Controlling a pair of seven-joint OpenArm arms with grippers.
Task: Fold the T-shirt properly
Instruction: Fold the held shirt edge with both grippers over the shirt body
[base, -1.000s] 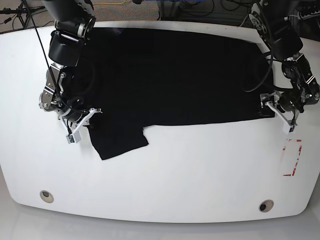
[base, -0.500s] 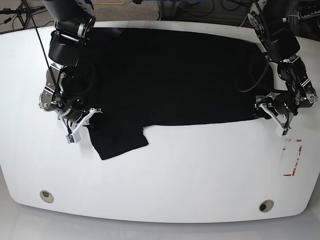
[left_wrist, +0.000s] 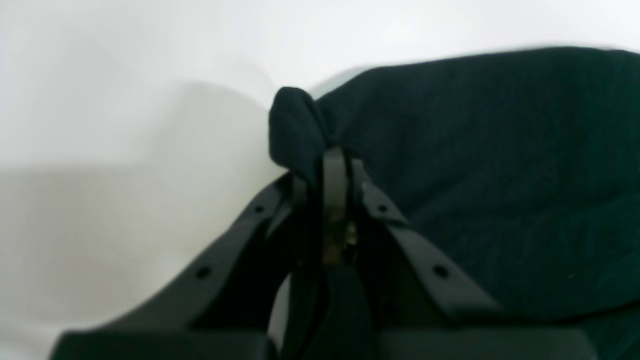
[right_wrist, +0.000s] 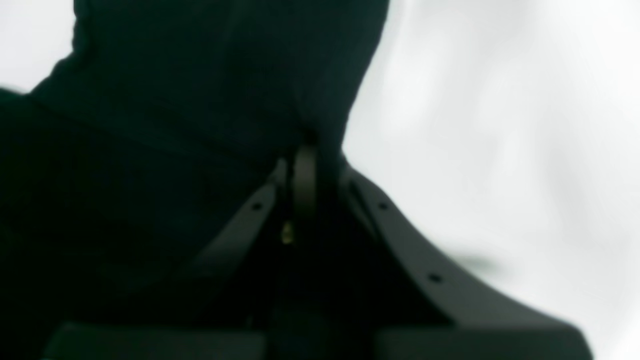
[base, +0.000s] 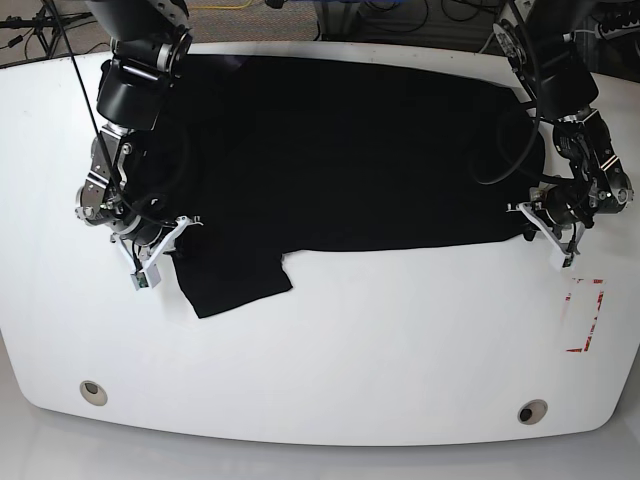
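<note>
The black T-shirt (base: 340, 150) lies spread across the far half of the white table (base: 330, 350), print hidden, one sleeve (base: 235, 285) sticking out toward the front left. My left gripper (base: 532, 222) is shut on the shirt's right front corner; in the left wrist view a bunched fold (left_wrist: 295, 132) sits pinched at the fingertips (left_wrist: 334, 165). My right gripper (base: 172, 238) is shut on the shirt's left edge beside the sleeve; in the right wrist view black cloth (right_wrist: 200, 100) hangs from the closed fingertips (right_wrist: 304, 160).
Red tape marks (base: 585, 315) lie on the table at the right, near the left arm. Two round holes (base: 93, 391) (base: 532, 411) sit near the front edge. Cables lie on the floor behind the table.
My left gripper has moved left and slightly back, pulling the shirt's right corner inward. My right gripper has shifted slightly left, and the sleeve has drifted a little with it.
</note>
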